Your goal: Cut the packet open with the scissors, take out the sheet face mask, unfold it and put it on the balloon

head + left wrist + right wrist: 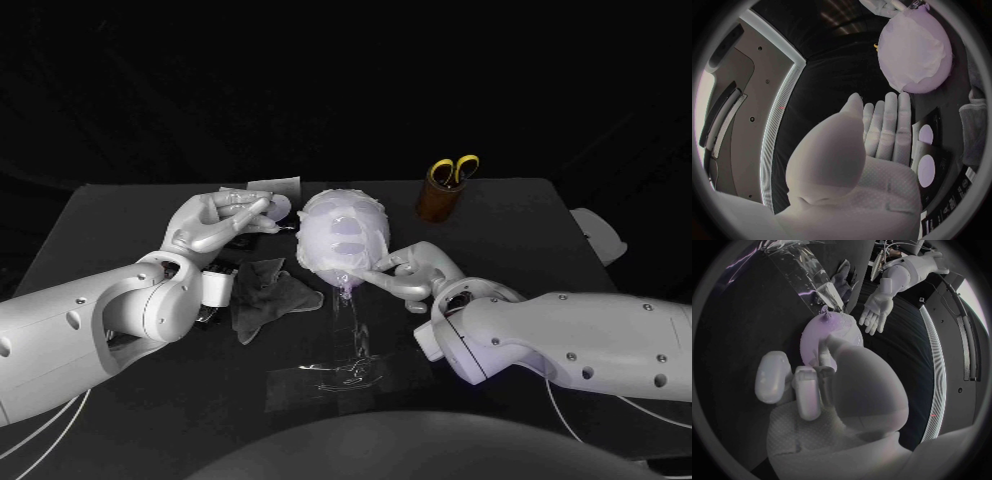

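Late stage, by my judgement: cutting, extraction and unfolding done. Sheet mask (346, 230) lies spread over balloon (936, 75), mid-tabletop. Scissors (456, 170) parked in brown holder (438, 200), well apart. Left hand (224, 222) empty, fingers extended, just beside balloon. Right hand (408, 272) has fingertip touching mask's lower edge; pinching or merely pressing, cannot tell. Probably only smoothing left.

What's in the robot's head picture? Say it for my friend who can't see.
A balloon wearing a white sheet face mask stands in the middle of the black table, with the right hand touching its lower side and the left hand open beside it. Behind, yellow-handled scissors stand in a brown cup.
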Tool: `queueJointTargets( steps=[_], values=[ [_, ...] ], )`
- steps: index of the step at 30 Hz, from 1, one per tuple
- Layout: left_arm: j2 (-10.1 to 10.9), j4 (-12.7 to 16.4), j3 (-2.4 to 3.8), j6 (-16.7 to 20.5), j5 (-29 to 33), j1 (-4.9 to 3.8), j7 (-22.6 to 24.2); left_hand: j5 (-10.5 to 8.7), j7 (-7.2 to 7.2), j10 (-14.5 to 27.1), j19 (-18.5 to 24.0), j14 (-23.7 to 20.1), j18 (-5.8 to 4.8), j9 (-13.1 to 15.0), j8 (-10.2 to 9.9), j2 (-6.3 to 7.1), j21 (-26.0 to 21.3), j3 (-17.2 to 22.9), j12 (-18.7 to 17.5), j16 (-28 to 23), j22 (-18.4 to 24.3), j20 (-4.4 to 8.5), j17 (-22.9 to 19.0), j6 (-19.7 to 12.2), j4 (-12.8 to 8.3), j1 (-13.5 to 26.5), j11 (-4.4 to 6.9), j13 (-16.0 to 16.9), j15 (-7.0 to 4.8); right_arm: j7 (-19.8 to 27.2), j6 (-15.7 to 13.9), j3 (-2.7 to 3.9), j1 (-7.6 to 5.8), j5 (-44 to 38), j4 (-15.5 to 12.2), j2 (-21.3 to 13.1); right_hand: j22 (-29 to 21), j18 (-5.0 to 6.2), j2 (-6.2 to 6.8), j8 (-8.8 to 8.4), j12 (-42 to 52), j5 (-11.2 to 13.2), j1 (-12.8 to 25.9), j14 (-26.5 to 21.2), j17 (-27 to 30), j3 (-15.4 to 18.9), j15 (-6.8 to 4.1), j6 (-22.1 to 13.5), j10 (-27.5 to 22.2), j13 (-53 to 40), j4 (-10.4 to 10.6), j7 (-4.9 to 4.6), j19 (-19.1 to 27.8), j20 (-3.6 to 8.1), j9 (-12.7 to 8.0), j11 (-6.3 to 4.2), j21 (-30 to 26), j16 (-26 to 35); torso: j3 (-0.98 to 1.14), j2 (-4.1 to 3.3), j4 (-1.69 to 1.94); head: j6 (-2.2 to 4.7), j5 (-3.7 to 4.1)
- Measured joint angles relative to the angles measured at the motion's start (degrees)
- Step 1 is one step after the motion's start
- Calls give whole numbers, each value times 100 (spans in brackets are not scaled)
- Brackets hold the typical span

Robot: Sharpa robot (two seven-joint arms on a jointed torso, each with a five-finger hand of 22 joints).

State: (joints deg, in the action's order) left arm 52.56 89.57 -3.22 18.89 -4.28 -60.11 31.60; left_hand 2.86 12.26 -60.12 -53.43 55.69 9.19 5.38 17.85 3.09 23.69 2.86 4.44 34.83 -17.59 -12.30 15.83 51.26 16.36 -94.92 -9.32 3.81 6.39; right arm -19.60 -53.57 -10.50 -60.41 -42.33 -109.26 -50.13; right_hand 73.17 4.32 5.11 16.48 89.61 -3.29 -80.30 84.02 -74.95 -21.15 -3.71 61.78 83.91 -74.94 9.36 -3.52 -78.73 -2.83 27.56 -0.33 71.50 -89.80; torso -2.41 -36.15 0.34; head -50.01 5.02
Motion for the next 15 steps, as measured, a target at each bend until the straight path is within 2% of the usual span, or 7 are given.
queueJointTargets(
  steps=[3,6,10,12,15],
  values=[
    [1,0,0,0,0,0,-7,0,0,0,0,0,-1,0,0,0,0,0,0,0,-3,0,0,0,0,0,0,0,0,10,-5,0,0,6,5,7,11,-1,17,-17,19,2,-133,0,0,-143,0,-1,-7,-1,-201,0,-7,7,42,-8,6,0,3,0,0,0,3],
    [2,0,0,0,0,0,-14,0,0,-12,0,-15,-1,0,0,0,0,0,0,0,-11,0,6,0,0,0,12,0,-13,21,-10,0,0,10,8,9,30,-1,-4,59,19,-31,-185,0,0,-337,0,21,3,-2,-408,-22,-7,7,117,-18,27,0,3,0,-2,0,3],
    [2,0,0,0,0,0,-24,0,-1,-21,0,-24,10,0,0,0,26,0,0,0,-11,0,10,0,0,0,21,0,-21,46,-17,0,0,11,8,7,49,-1,4,124,20,-38,-188,0,0,-591,0,53,2,-1,-563,-54,-7,7,183,-18,27,0,3,0,-3,0,8],
    [3,0,0,0,0,0,-28,0,-1,-21,0,-24,52,0,0,0,26,0,0,0,-11,0,10,0,0,0,21,0,-20,61,-21,0,0,11,8,3,54,-2,70,136,19,-39,-101,0,1,-762,0,61,2,-1,-638,-62,-6,7,216,-18,27,1,3,0,-3,0,13],
    [4,-1,-1,0,0,0,-36,0,-1,-21,0,-32,56,0,0,0,26,0,0,0,-10,0,10,-1,0,0,21,0,-13,90,-28,0,1,12,3,-7,65,-2,100,169,19,-23,66,0,4,-942,0,87,2,0,-738,-36,-7,7,252,-18,27,4,3,0,-3,0,15]
  ],
)
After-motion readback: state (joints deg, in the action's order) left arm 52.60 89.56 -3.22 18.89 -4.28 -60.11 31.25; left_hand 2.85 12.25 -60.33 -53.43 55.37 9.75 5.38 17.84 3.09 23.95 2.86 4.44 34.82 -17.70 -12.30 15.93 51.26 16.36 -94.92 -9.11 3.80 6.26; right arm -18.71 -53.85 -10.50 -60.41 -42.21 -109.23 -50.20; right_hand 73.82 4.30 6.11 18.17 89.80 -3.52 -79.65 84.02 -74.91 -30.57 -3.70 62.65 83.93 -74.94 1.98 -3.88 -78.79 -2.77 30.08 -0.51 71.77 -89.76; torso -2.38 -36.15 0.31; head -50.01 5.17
